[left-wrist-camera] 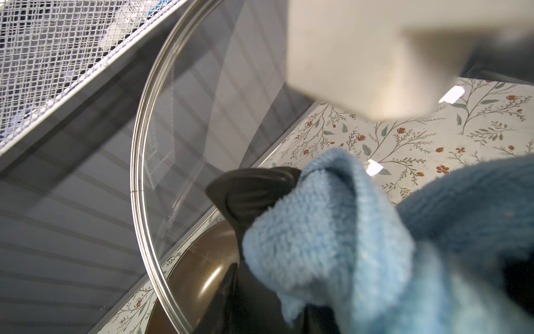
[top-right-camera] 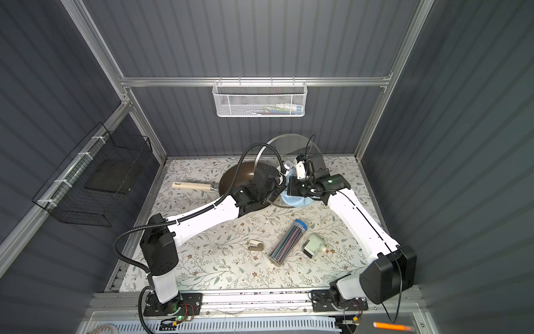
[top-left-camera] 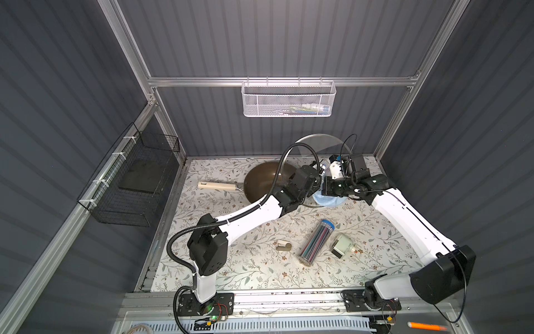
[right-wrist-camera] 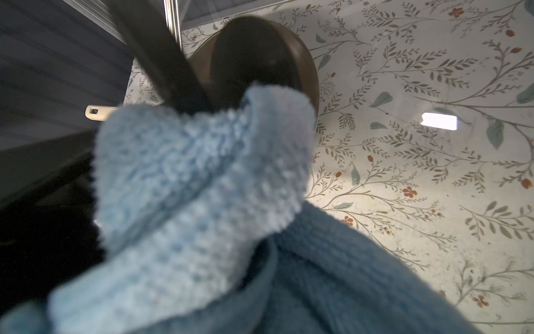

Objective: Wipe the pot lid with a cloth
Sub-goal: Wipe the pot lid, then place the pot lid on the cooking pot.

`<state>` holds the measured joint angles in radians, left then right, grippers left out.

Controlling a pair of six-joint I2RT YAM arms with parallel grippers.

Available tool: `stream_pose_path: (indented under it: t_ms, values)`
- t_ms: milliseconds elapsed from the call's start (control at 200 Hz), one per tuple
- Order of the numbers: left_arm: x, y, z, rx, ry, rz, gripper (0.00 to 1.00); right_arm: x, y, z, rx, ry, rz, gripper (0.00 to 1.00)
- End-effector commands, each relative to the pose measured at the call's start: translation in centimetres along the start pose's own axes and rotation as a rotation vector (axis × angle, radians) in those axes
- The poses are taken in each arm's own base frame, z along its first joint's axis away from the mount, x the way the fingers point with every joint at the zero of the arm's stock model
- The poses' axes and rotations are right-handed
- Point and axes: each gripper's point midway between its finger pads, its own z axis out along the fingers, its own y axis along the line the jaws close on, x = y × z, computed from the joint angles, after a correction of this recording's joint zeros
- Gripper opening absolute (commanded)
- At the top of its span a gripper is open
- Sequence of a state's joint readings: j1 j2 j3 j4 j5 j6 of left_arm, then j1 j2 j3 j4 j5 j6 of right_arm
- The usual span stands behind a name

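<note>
The lid [top-left-camera: 316, 144] stood tilted up on edge at the centre back of the frame in both top views, its glass rising over the pan [top-left-camera: 261, 180] and its lower rim down near the table [top-left-camera: 231, 260]. The left end effector [top-left-camera: 317, 170] was pressed together on the lid's black handle [left-wrist-camera: 251, 191], judging by the left wrist view, where that handle sat right at the camera's foot. Holding it upright like that looked meant to offer the glass face to the other arm.

The cloth [top-left-camera: 328, 199] hung in a light blue bundle just right of centre, pinched in the right end effector [top-left-camera: 325, 188], whose jaws were buried in the fabric and could not be seen. It was bunched against the lid beside the handle, seemingly so the wad could press on the glass.

The top views gave the whole layout: both arms meeting over the lid, the pan's cream handle [top-left-camera: 215, 185] pointing left, a tube of straws [top-left-camera: 316, 241] lying well apart in the lower centre. They hid the contact itself. The left wrist view showed cloth [left-wrist-camera: 332, 231] folding over the handle; the right wrist view showed mostly cloth [right-wrist-camera: 202, 179] and table seen through the glass.
</note>
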<state>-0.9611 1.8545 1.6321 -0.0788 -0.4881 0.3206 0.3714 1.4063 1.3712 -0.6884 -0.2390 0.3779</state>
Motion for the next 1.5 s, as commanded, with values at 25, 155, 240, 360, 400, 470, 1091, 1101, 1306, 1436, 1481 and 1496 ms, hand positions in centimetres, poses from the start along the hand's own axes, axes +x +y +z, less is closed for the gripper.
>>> stream_pose_path:
  t_ms: [25, 155, 240, 360, 400, 470, 1091, 1101, 1306, 1436, 1481, 1496]
  values:
    - [-8.7, 5.0, -5.5, -0.086, -0.287, -0.163, 0.0, -2.1, -1.4, -1.6, 0.07, -0.076, -0.002, 0.0]
    - [-8.2, 5.0, -5.7, -0.089, -0.279, -0.161, 0.0, -2.9, -3.2, -2.1, 0.098, -0.093, 0.044, 0.0]
    - [-7.8, 5.1, -5.9, -0.093, -0.269, -0.159, 0.0, -4.0, -4.3, -2.6, 0.123, -0.131, 0.076, 0.0]
    - [-6.6, 6.1, -5.2, -0.117, -0.196, -0.141, 0.0, -5.9, -4.0, -3.0, 0.078, -0.203, 0.098, 0.0]
    - [-5.9, 6.8, -4.6, -0.135, -0.154, -0.134, 0.0, -6.6, -3.8, -3.3, 0.063, -0.232, 0.101, 0.0]
    - [-4.3, 8.4, -3.3, -0.142, -0.074, -0.136, 0.0, -8.0, -3.8, -3.8, 0.034, -0.277, 0.12, 0.0]
    - [5.3, 11.6, 4.8, 0.014, 0.359, 0.054, 0.0, -8.0, -12.0, -4.9, 0.079, -0.335, 0.332, 0.0]
    - [5.4, 11.7, 4.9, 0.017, 0.363, 0.055, 0.0, -8.0, -12.1, -4.9, 0.08, -0.334, 0.333, 0.0]
    - [7.4, 11.6, 5.8, 0.037, 0.416, 0.106, 0.0, -6.7, -13.5, -3.6, 0.101, -0.299, 0.364, 0.0]
    - [8.2, 12.0, 5.9, 0.041, 0.438, 0.116, 0.0, -6.0, -14.3, -3.1, 0.115, -0.281, 0.378, 0.0]
    - [8.4, 12.0, 5.9, 0.043, 0.441, 0.118, 0.0, -5.8, -14.5, -2.9, 0.118, -0.275, 0.384, 0.0]
    - [8.4, 12.0, 5.9, 0.045, 0.442, 0.118, 0.0, -5.7, -14.6, -2.9, 0.118, -0.273, 0.386, 0.0]
